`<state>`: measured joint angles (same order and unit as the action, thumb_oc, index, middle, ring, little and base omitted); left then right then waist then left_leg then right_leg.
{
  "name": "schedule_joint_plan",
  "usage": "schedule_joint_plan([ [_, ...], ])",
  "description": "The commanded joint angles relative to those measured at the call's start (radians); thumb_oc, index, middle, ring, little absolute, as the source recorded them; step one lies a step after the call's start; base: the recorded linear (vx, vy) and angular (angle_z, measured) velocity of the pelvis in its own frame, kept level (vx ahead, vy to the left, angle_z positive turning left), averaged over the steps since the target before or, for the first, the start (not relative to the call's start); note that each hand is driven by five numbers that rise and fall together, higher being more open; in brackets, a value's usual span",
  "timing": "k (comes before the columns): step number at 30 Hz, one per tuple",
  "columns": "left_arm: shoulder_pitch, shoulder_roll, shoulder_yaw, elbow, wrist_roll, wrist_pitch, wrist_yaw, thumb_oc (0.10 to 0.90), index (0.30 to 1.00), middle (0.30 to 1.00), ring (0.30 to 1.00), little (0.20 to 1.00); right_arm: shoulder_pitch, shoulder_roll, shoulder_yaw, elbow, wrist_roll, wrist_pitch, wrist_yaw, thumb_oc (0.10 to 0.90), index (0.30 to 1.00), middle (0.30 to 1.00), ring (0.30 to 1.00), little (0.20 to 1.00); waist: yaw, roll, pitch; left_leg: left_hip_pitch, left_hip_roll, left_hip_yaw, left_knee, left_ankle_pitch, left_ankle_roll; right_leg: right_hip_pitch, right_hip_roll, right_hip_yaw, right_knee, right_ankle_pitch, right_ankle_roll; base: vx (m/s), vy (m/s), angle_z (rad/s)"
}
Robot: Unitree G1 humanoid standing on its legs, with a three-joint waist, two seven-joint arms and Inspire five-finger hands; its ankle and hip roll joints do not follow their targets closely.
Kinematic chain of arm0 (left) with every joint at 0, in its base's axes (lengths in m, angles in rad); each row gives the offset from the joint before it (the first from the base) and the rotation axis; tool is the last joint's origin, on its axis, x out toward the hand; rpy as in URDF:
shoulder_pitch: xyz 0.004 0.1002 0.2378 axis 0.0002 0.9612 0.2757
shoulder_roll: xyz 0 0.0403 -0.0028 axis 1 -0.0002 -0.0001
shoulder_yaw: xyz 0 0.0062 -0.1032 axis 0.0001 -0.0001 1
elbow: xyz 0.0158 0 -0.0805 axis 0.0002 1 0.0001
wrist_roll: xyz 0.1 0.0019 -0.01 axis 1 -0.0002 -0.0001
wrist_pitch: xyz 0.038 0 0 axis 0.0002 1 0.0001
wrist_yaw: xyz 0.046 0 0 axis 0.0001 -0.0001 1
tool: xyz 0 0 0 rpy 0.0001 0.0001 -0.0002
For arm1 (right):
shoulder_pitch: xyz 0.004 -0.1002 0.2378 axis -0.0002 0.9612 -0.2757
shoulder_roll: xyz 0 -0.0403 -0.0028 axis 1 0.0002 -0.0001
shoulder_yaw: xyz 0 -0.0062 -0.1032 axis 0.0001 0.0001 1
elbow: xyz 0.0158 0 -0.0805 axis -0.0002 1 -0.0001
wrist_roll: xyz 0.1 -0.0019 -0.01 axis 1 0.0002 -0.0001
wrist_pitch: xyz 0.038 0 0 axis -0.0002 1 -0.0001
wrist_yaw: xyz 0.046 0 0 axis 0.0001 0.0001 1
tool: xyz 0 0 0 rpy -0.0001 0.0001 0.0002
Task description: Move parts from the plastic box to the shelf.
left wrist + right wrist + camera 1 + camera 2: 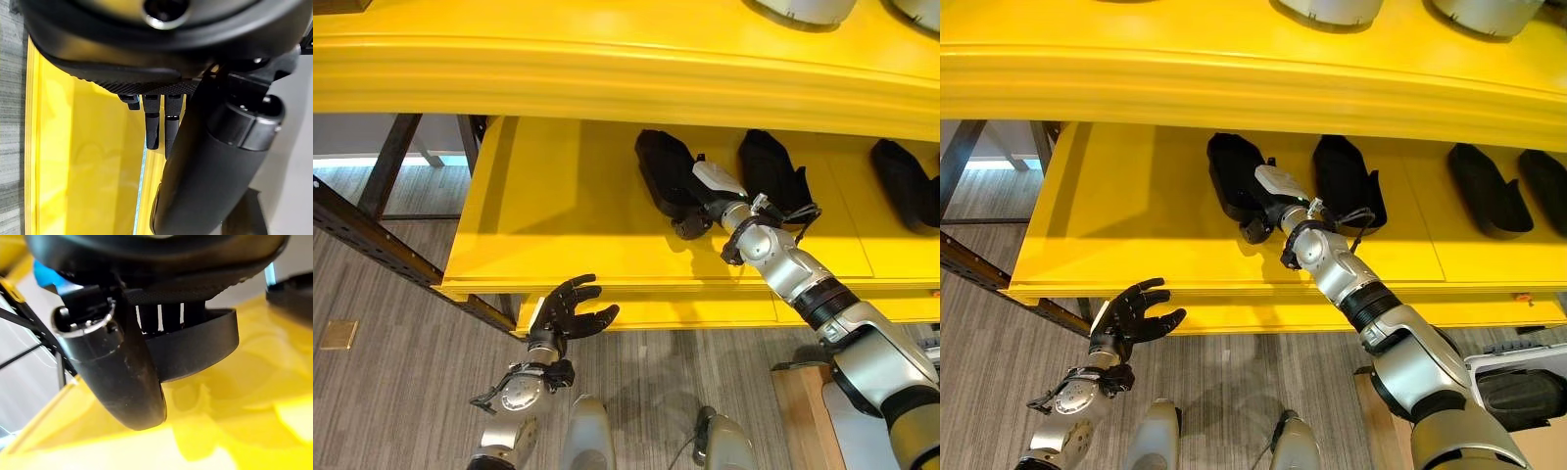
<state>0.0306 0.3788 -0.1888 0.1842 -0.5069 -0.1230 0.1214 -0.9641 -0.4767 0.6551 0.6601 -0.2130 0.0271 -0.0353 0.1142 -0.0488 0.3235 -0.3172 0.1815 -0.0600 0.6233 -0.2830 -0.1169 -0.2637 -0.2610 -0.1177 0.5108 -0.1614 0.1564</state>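
Observation:
Several black moulded parts lie in a row on the yellow shelf [558, 215]. My right hand [697, 201] reaches in over the shelf's front edge and is curled on the leftmost black part [661, 164], its black thumb at the part's near end. Seen from the right wrist, the black part [195, 350] sits between the thumb and the fingers, low over the shelf surface. My left hand [570, 308] hangs below the shelf's front edge, fingers spread and empty; its fingers [152, 122] point along the yellow shelf.
Three more black parts [771, 171] [901, 181] lie to the right on the same shelf. White rounded objects [803, 8] stand on the shelf above. A dark metal frame [372, 235] runs at the left, and a wooden edge [798, 401] shows at lower right.

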Motion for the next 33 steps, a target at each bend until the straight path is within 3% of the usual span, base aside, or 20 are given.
schedule_joint_plan([
  [1,-0.011,0.08,0.011,-0.08,-0.027,-0.076,0.025,0.9,1.0,1.0,1.0,1.0,-0.197,0.001,-0.062,-0.009,0.039,-0.044,-0.103,0.4,0.3,0.3,0.3,0.3,0.017,-0.027,-0.048,0.007,0.003,-0.025,-0.005,0.018,0.026,0.059,-0.031,0.023,0.065,-0.048,-0.017,0.02,-0.003,0.05],
  [19,-0.035,0.082,-0.001,-0.086,-0.027,-0.084,0.043,0.9,1.0,1.0,1.0,1.0,-0.207,0.083,-0.054,0.105,0.058,-0.038,-0.113,0.4,0.3,0.3,0.3,0.3,0.032,-0.009,-0.025,-0.02,-0.013,-0.039,-0.003,0.02,0.032,0.051,-0.047,0.003,0.073,-0.05,-0.017,0.01,0.0,0.04],
  [33,-0.038,0.081,0.008,-0.081,-0.024,-0.085,0.051,0.9,1.0,1.0,1.0,1.0,-0.212,0.081,-0.029,0.127,0.026,-0.034,-0.096,0.4,0.3,0.3,0.3,0.3,0.031,-0.01,-0.012,-0.032,-0.013,-0.041,0.008,0.017,0.031,0.039,-0.049,0.004,0.086,-0.053,-0.02,0.0,-0.001,0.01],
])
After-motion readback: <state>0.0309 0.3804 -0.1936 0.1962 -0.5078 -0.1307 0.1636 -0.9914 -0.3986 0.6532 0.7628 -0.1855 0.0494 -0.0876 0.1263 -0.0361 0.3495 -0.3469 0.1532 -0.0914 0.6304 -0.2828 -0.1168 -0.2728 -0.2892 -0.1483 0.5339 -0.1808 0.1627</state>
